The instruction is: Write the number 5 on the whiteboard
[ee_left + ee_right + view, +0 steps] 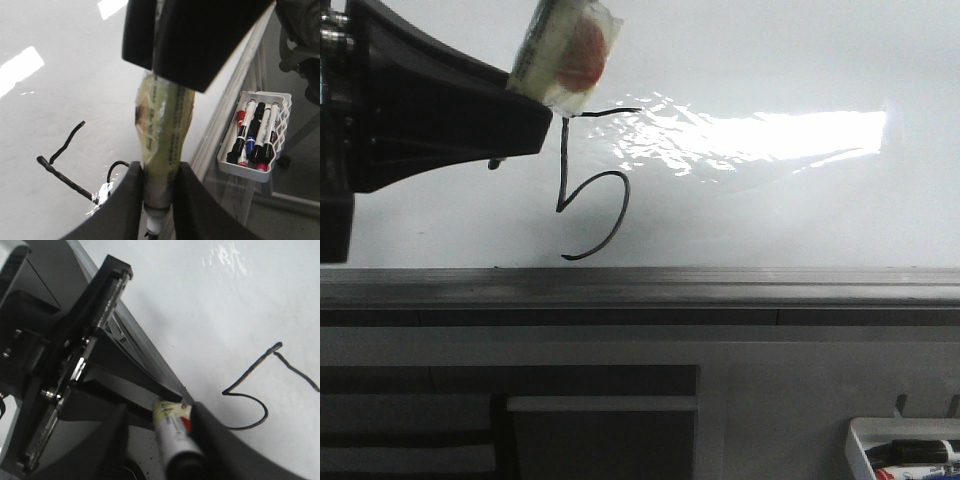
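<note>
Already your 5 (590, 185) stands on the whiteboard (800, 60), just right of the left gripper (159, 200), clamped on a marker (162, 145). Right gripper (157, 440) probably grips the same marker (172, 435).
</note>
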`<state>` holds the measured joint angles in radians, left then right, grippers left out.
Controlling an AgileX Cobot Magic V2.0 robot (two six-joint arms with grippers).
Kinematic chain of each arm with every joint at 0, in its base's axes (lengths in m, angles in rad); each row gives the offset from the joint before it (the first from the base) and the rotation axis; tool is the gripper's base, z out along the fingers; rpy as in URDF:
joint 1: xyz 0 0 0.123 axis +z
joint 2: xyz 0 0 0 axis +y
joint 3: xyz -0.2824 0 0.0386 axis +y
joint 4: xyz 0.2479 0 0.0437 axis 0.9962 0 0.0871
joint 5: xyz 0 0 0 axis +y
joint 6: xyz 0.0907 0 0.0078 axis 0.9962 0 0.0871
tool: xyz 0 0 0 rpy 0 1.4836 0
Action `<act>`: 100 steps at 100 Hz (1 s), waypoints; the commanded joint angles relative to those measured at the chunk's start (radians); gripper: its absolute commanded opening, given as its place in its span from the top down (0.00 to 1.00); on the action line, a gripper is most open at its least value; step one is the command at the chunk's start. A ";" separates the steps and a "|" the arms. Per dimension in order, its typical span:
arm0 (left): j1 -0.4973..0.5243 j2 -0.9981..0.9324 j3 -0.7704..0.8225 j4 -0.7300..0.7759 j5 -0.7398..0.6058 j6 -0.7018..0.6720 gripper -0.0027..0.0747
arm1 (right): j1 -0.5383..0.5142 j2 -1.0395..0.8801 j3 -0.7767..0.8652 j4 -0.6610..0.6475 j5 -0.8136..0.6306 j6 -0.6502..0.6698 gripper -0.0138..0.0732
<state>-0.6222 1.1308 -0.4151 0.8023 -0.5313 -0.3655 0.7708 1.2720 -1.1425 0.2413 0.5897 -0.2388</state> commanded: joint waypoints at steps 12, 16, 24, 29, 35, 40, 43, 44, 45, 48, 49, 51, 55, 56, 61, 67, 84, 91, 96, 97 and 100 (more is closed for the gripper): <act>0.000 -0.016 -0.031 -0.283 0.071 -0.145 0.99 | -0.098 -0.053 -0.031 -0.059 -0.167 -0.014 0.33; 0.000 -0.019 -0.031 -0.369 0.110 -0.156 0.99 | -0.119 -0.062 -0.031 -0.059 -0.167 -0.014 0.34; 0.000 -0.019 -0.031 -0.567 0.180 -0.156 0.99 | -0.159 -0.081 -0.031 -0.059 -0.140 -0.014 0.37; 0.000 -0.015 -0.034 -0.661 0.215 -0.156 0.99 | -0.168 -0.093 -0.031 -0.059 -0.121 -0.014 0.39; 0.000 -0.011 -0.040 -0.742 0.249 -0.156 0.99 | -0.173 -0.096 -0.031 -0.059 -0.100 -0.014 0.40; 0.000 -0.010 -0.047 -0.802 0.285 -0.156 0.99 | -0.173 -0.098 -0.031 -0.059 -0.085 -0.014 0.41; 0.000 -0.010 -0.052 -0.817 0.301 -0.156 0.99 | -0.173 -0.098 -0.031 -0.059 -0.077 -0.014 0.41; 0.000 -0.010 -0.054 -0.820 0.303 -0.156 0.99 | -0.173 -0.098 -0.031 -0.059 -0.075 -0.014 0.41; 0.000 -0.010 -0.054 -0.823 0.306 -0.156 0.99 | -0.173 -0.098 -0.031 -0.059 -0.072 -0.014 0.41; 0.000 -0.010 -0.058 -0.825 0.320 -0.156 0.99 | -0.173 -0.098 -0.031 -0.059 -0.068 -0.014 0.41; 0.000 -0.010 -0.061 -0.825 0.323 -0.156 0.99 | -0.173 -0.098 -0.031 -0.059 -0.068 -0.014 0.41; 0.000 -0.010 -0.066 -0.825 0.331 -0.156 0.99 | -0.173 -0.098 -0.031 -0.059 -0.065 -0.014 0.41; 0.000 -0.010 -0.075 -0.825 0.343 -0.156 0.99 | -0.173 -0.098 -0.031 -0.059 -0.064 -0.014 0.41; 0.000 -0.010 -0.074 -0.825 0.345 -0.156 0.99 | -0.173 -0.098 -0.031 -0.059 -0.064 -0.014 0.41; 0.000 -0.006 -0.088 -0.825 0.362 -0.156 0.99 | -0.173 -0.098 -0.031 -0.057 -0.063 -0.014 0.41; 0.000 0.007 -0.105 -0.827 0.388 -0.156 0.99 | -0.173 -0.098 -0.031 -0.055 -0.061 -0.014 0.41; 0.000 0.063 -0.147 -0.827 0.433 -0.156 0.99 | -0.173 -0.098 -0.031 -0.053 -0.055 -0.014 0.41; 0.000 0.077 -0.151 -0.827 0.440 -0.156 0.99 | -0.173 -0.098 -0.031 -0.053 -0.050 -0.014 0.41; 0.000 0.078 -0.151 -0.827 0.440 -0.156 0.99 | -0.173 -0.098 -0.031 -0.053 -0.050 -0.014 0.41; 0.000 0.078 -0.151 -0.827 0.440 -0.156 0.99 | -0.173 -0.098 -0.031 -0.053 -0.050 -0.014 0.41; 0.000 0.078 -0.151 -0.827 0.440 -0.156 0.99 | -0.173 -0.098 -0.031 -0.053 -0.048 -0.014 0.41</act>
<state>-0.6203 1.2142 -0.5336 -0.0173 -0.0461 -0.5138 0.6054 1.2020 -1.1425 0.1858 0.5931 -0.2449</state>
